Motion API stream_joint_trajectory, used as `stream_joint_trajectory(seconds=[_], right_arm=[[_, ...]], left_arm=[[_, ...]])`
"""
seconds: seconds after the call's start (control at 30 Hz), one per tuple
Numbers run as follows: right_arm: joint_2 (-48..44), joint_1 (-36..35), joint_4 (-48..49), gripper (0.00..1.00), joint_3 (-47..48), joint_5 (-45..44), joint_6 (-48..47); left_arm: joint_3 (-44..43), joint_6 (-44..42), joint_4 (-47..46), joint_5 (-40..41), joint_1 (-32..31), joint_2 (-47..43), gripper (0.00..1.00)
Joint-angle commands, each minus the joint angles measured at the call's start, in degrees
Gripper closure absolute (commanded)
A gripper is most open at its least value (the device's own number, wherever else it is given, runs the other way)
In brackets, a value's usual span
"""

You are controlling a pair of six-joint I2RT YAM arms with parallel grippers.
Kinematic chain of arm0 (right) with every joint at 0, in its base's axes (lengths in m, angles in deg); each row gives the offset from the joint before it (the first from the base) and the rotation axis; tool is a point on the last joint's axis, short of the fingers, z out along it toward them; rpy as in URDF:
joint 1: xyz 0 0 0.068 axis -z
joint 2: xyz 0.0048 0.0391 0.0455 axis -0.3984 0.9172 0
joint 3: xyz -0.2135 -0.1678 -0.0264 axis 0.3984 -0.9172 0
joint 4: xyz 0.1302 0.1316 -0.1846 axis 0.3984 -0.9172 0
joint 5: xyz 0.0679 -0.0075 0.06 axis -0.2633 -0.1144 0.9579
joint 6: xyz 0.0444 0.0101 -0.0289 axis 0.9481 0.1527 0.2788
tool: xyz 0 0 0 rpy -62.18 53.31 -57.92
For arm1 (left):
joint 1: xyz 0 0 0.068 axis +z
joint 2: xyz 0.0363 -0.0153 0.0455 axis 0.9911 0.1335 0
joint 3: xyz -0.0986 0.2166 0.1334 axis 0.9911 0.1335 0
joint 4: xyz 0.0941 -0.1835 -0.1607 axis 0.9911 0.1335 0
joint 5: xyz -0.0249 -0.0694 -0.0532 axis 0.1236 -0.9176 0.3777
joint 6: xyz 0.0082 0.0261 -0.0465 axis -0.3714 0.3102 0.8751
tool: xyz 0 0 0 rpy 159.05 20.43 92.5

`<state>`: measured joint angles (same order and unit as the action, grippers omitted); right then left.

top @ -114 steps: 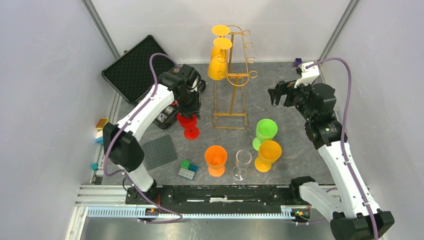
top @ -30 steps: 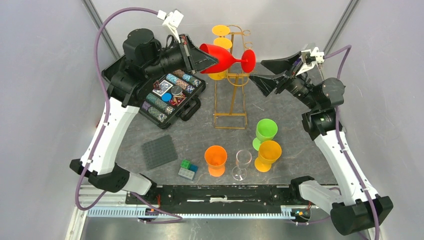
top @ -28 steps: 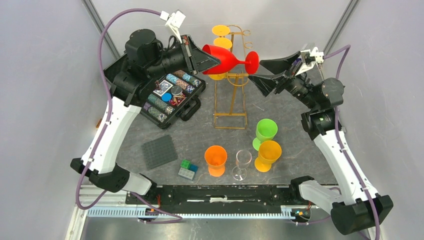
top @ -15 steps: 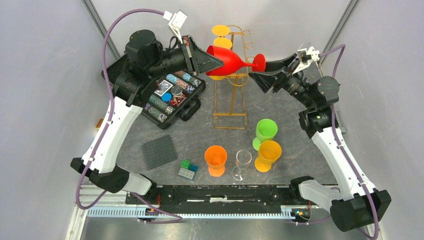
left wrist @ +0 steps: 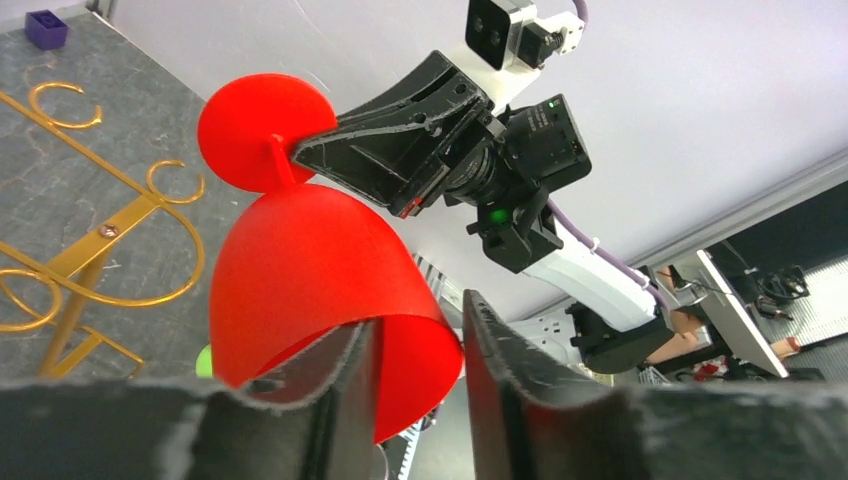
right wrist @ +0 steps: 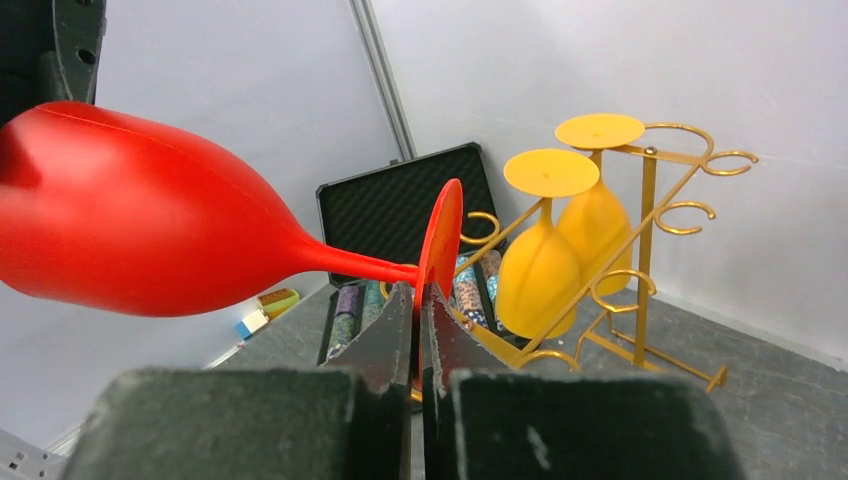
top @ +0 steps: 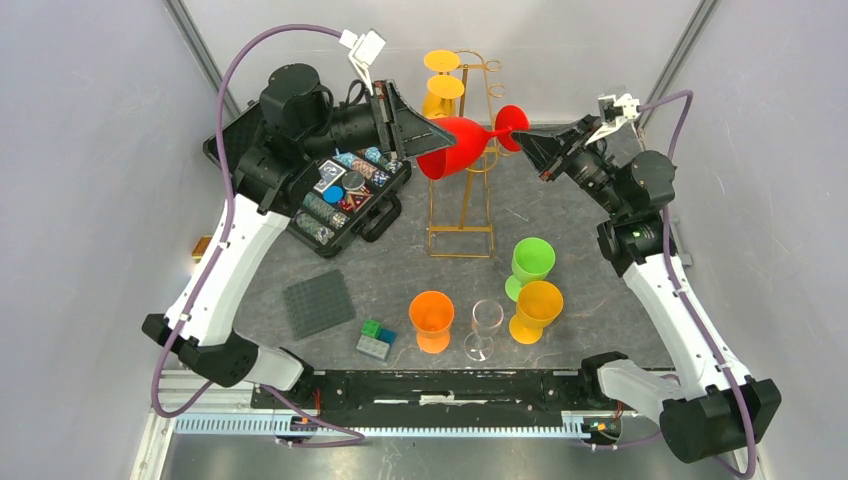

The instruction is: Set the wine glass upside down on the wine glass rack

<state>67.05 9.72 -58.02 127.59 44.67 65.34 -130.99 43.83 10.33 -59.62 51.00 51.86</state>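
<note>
A red wine glass [top: 455,145] [left wrist: 310,280] [right wrist: 150,240] hangs on its side in the air in front of the gold wine glass rack [top: 433,205] [right wrist: 648,250] [left wrist: 75,258]. My right gripper [top: 520,135] [right wrist: 422,290] is shut on the edge of its round foot. My left gripper [top: 440,140] [left wrist: 418,320] is at the bowl's rim with its jaws apart. One finger is inside the bowl and the other stands off the outside with a gap. Two yellow glasses [top: 437,110] [right wrist: 540,260] hang upside down on the rack's left side.
An open black case of poker chips [top: 345,190] lies left of the rack. Green [top: 532,262], yellow-orange [top: 537,308], clear [top: 486,325] and orange [top: 432,318] glasses stand upright at the near middle. A grey studded plate [top: 318,303] and small blocks [top: 375,340] lie near left.
My right gripper has moved in and shut on the red glass's foot. My left gripper's jaws have parted at the bowl, and the bowl end has dropped a little.
</note>
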Motion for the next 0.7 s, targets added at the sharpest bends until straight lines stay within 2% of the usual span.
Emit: stream_joint_trajectory(seconds=[0.0,0.03,0.2,0.33,0.5,0.67], right_arm=[[-1.2,-0.3,0.7,1.00,0.2,1.3,-1.5],[-1.3,-0.3,0.3,1.00,0.2,1.0,-1.8],[-2.5,-0.2,-1.4,1.00,0.7,-2.1,-4.2],[-4.2,-0.2,-2.7,1.00,0.7,-6.6,-7.2],[-7.2,-0.2,-3.5,1.00,-0.4,-13.7,-11.6],[-8.6,-0.2,-3.8,1.00,-1.0,-14.9,-16.4]], left_arm=[[-0.1,0.9,-2.9,0.6,0.6,-1.8,0.51],[0.0,0.8,-2.8,0.8,0.6,-2.0,0.44],[0.4,0.6,-2.8,1.4,0.7,-2.2,0.25],[1.5,1.5,-4.1,1.7,1.4,-2.9,0.19],[4.7,4.9,-7.8,1.2,3.7,-4.5,0.18],[10.0,9.8,-12.3,1.0,7.7,-7.0,0.18]])
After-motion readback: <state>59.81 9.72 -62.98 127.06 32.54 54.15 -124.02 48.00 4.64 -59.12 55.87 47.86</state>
